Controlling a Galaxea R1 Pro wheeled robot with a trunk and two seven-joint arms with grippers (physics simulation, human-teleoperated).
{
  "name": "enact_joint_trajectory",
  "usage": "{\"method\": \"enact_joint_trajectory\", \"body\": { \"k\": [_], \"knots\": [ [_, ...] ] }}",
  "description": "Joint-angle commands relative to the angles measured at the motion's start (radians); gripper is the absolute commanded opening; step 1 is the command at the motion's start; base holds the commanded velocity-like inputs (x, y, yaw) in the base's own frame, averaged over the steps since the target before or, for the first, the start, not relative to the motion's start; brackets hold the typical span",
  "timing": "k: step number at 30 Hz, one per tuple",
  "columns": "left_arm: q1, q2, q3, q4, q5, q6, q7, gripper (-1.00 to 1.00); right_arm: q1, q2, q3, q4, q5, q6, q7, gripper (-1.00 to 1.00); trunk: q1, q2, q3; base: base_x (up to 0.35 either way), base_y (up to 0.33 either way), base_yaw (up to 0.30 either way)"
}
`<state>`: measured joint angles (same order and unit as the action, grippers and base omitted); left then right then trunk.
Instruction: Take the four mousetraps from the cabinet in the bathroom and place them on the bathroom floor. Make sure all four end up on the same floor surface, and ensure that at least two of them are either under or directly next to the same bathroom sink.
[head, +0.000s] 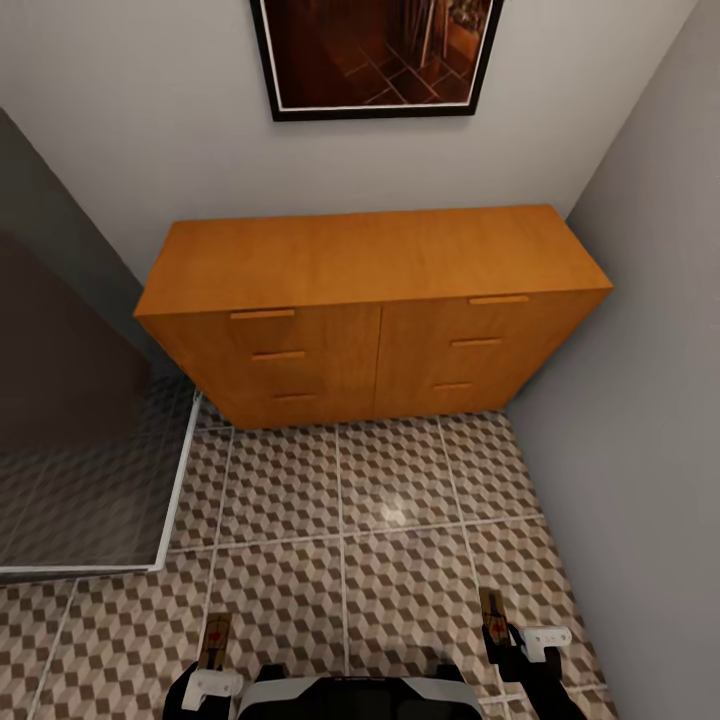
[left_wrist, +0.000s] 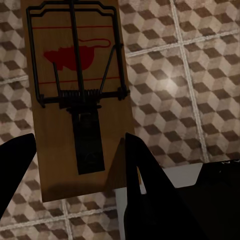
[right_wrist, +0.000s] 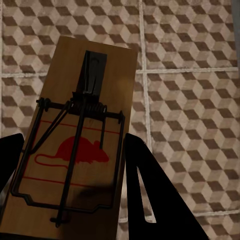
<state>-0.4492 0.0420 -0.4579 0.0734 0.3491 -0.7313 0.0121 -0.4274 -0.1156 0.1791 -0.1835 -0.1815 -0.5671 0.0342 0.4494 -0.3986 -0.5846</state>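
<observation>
**Q:** Grippers, state?

**A:** Left gripper (left_wrist: 75, 170) clamped on a mousetrap (left_wrist: 77, 95), dark fingers (left_wrist: 150, 195) on both long edges of the board. Right gripper (right_wrist: 70, 190) same, clamped on a second mousetrap (right_wrist: 82, 145). Both low near the bottom edge of the head view, left gripper (head: 210, 682) and right gripper (head: 525, 645) either side of the robot's trunk.

**Q:** Traps located where?

**A:** Held above the tiled floor (head: 390, 560), not resting on it as far as can be told. Left trap (head: 214, 640) and right trap (head: 491, 615) well apart, both well short of the cabinet (head: 370, 310).

**Q:** Progress?

**A:** Judged partway. Two of four traps in hand, none seen lying on the tiles. Other two not spotted; cabinet top bare, drawers look closed. Sink not visible, so likely a turn or drive needed before setting down near it. Remaining: place these two, fetch and place two more.

**Q:** Orientation, long axis?

**A:** Both boards flat-ish, wire side facing up toward the wrist cameras. Long axis running along the fingers, sticking out forward toward the cabinet, slightly tilted in the head view. Left trap: red mark end away from the gripper. Right trap: red mouse end between the fingers, dark tab end away.
</observation>
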Motion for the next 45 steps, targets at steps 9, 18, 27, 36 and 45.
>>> {"method": "enact_joint_trajectory", "body": {
  "k": [9,18,27,36,45],
  "knots": [
    [0.006,-0.001,-0.008,0.003,0.005,-0.005,0.002,-1.00,-0.001,-0.001,0.006,0.001,-0.012,-0.003,0.003,-1.00,0.001,-0.001,0.014,0.000,0.000,0.000],
    [0.006,-0.001,-0.008,0.003,0.005,-0.005,0.002,-1.00,-0.001,-0.002,0.006,0.001,-0.012,-0.004,0.003,-1.00,0.001,-0.001,0.028,0.000,0.000,0.000],
    [0.006,-0.001,-0.008,0.003,0.005,-0.005,0.002,-1.00,-0.001,0.000,0.007,0.001,-0.012,-0.004,0.003,-1.00,0.001,-0.001,0.043,0.000,0.000,0.000],
    [0.006,-0.001,-0.008,0.003,0.005,-0.005,0.002,-1.00,-0.001,-0.001,0.007,0.001,-0.012,-0.005,0.004,-1.00,0.001,-0.001,0.058,0.000,0.000,0.000],
    [0.006,-0.002,-0.008,0.003,0.005,-0.005,0.002,-1.00,-0.001,0.000,0.007,0.001,-0.012,-0.004,0.004,-1.00,0.001,-0.001,0.072,0.000,0.000,0.000]
  ]
}}
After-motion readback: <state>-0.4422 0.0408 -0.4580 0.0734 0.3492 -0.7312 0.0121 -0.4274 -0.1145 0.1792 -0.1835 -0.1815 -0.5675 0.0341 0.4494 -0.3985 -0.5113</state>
